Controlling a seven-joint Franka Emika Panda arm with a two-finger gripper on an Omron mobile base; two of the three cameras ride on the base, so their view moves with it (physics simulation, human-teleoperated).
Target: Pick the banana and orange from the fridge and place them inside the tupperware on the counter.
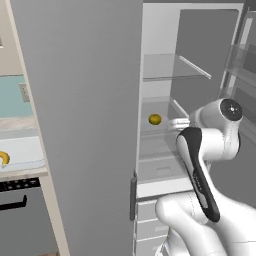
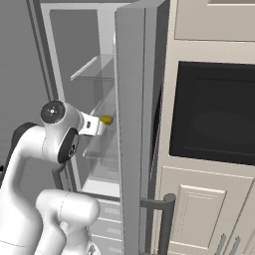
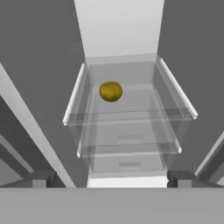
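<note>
Reaching into the fridge [image 1: 90,125] for the orange [image 3: 110,91], we hold our fingers [image 3: 46,179] spread wide; it sits on a clear shelf [image 3: 131,131] ahead of them. Next we advance and close.

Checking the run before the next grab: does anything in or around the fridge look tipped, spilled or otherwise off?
Nothing stands out. The orange sits alone and whole on a clear shelf inside the open fridge, and the shelves look level with no spill. The banana lies in the tupperware on the counter. The gripper is open, short of the orange.
</note>
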